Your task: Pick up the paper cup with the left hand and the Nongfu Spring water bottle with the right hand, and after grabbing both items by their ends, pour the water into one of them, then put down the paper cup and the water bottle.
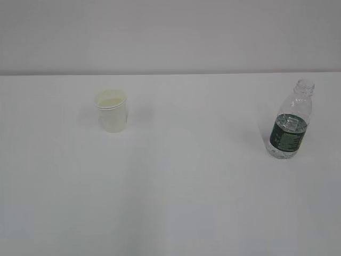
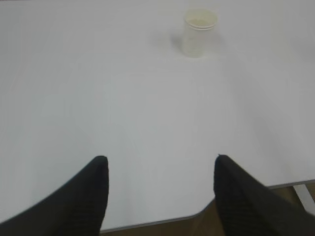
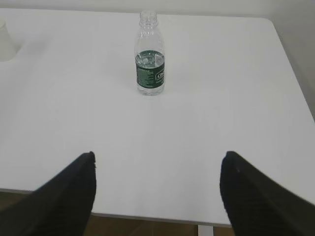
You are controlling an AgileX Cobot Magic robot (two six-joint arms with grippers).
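The cream paper cup [image 1: 112,110] stands upright on the white table [image 1: 181,186], left of centre; it also shows far ahead in the left wrist view as the paper cup [image 2: 199,32]. The Nongfu Spring water bottle [image 1: 290,120], clear with a dark green label and no cap, stands upright at the right, with water inside; in the right wrist view the bottle [image 3: 149,54] stands well ahead. My left gripper [image 2: 161,160] is open and empty above the table's near edge. My right gripper [image 3: 157,156] is open and empty too. Neither arm shows in the exterior view.
A pale wall [image 1: 170,32] rises behind the table's far edge. The table's near edge [image 2: 147,223] and a brown floor [image 3: 147,227] show below both grippers. The table's right edge [image 3: 290,54] runs beside the bottle, some way off.
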